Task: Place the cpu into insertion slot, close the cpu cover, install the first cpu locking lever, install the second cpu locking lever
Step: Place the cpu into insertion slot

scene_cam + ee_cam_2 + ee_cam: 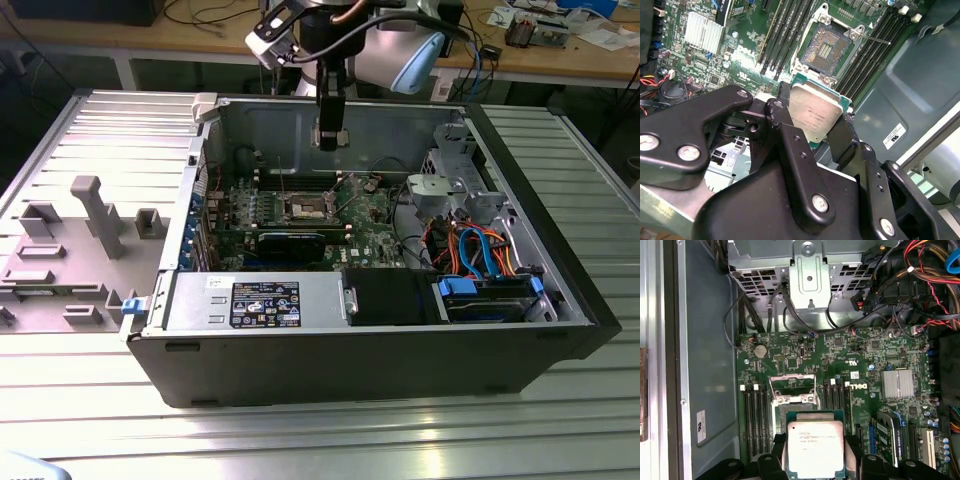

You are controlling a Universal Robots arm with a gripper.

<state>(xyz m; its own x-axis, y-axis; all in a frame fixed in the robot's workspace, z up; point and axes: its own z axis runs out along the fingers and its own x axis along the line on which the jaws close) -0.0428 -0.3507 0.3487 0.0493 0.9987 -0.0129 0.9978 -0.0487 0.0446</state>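
**Silver-grey cpu pinched in the claw, above the open slot**

Claw (329, 137) hangs inside the open computer case (400, 350), raised well above the insertion slot (305, 208) in the exterior view. In both wrist views its black fingers (790, 140) press on opposite edges of the cpu (815, 114), metal top facing the cameras. The chip is held clear of the slot, not seated.

Slot (827, 47): dark centre with contacts exposed, silver rim around it. A thin metal rod (875, 39) sticks out just beside the slot.

Long black memory slots (755, 410) run along both sides of the slot on the green circuit board (840, 360). A finned silver heat sink (897, 382) sits on the board beyond them, well apart from the slot.

The case lies on a ribbed metal worktop (300, 430).
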